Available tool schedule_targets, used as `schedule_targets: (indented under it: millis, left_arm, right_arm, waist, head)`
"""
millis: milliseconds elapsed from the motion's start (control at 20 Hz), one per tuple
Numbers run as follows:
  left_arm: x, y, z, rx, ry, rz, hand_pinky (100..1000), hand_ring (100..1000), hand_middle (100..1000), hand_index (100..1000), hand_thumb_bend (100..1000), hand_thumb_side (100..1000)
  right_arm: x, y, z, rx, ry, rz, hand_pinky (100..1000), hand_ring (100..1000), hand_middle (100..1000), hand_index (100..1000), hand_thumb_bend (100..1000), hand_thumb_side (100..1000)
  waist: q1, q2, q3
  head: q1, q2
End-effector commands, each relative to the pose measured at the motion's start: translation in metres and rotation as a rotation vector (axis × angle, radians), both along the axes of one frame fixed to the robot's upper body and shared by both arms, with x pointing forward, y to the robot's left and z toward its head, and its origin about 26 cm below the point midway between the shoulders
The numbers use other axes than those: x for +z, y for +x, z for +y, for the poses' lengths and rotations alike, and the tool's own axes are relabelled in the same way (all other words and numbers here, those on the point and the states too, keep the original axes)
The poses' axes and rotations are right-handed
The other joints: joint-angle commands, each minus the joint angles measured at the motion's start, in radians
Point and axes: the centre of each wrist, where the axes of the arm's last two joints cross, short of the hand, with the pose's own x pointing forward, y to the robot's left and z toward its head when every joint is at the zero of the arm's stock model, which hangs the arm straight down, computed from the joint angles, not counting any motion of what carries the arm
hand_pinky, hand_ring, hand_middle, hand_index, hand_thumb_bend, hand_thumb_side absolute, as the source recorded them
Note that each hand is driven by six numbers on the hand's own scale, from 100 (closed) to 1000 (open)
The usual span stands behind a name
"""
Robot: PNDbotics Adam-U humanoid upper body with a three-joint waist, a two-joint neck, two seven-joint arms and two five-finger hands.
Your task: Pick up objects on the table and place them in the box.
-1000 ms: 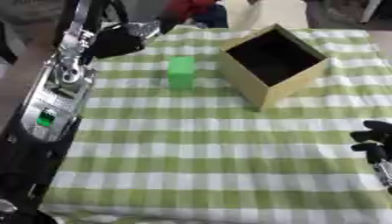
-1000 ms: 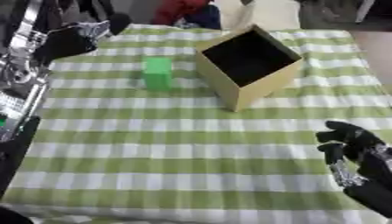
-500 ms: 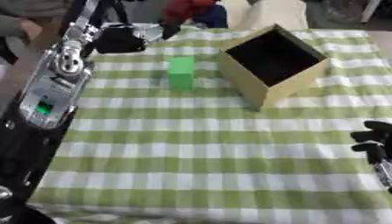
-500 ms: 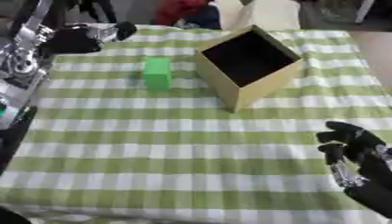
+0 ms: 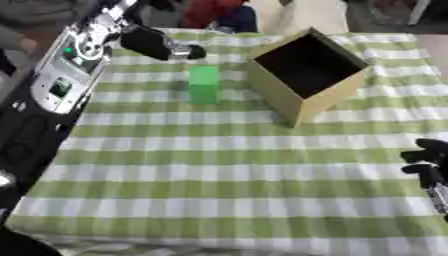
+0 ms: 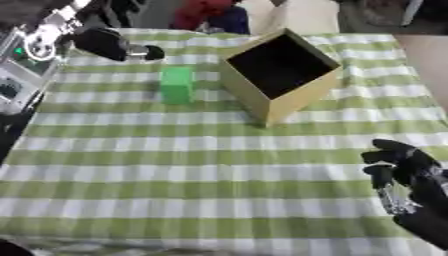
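Green block (image 5: 204, 84) is standing outside the dark, seemingly empty box (image 5: 308, 73), ungrasped; left hand (image 5: 156, 44) is hovering near, fingers indistinct; right hand (image 6: 407, 175) is idling, relaxed.

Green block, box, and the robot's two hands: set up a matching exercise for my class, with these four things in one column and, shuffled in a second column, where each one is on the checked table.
Things
1. green block
2. box
3. left hand
4. right hand

Places
A. lower right corner, idle
B. far left, above the cloth just beyond the block
C. on the cloth, left of the box, apart from it
D. far middle of the table, its open top showing a dark inside

Pairs: 1-C, 2-D, 3-B, 4-A
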Motion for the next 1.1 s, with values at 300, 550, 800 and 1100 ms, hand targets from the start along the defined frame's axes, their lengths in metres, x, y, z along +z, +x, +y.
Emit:
schedule_targets:
  millis: [300,550,800,1100]
  left_arm:
    - [-0.015,0.035,0.004,0.063,0.159,0.092,749,684,655,767,831,208]
    - [-0.032,0.046,0.004,0.069,0.192,0.148,748,683,656,766,847,216]
    - [-0.046,0.052,0.001,0.07,0.193,0.177,752,689,672,770,860,225]
    - [-0.059,0.055,-0.003,0.057,0.193,0.201,756,692,678,775,869,242]
  right_arm:
    - [0.006,0.001,-0.001,0.008,-0.016,-0.02,703,788,616,840,100,331]
    - [0.006,0.001,0.0,0.01,-0.014,-0.019,702,788,616,840,100,331]
    - [0.006,0.001,0.0,0.012,-0.012,-0.019,702,788,616,840,100,332]
    - [0.006,0.001,0.001,0.013,-0.012,-0.019,702,788,616,840,100,332]
  waist:
    - [-0.002,-0.017,-0.005]
    - [-0.003,-0.017,-0.007]
    - [-0.004,-0.016,-0.007]
    - [-0.005,-0.014,-0.008]
  head:
    - [-0.002,-0.001]
    - [-0.004,-0.003]
    - [-0.004,-0.005]
    - [-0.004,-0.006]
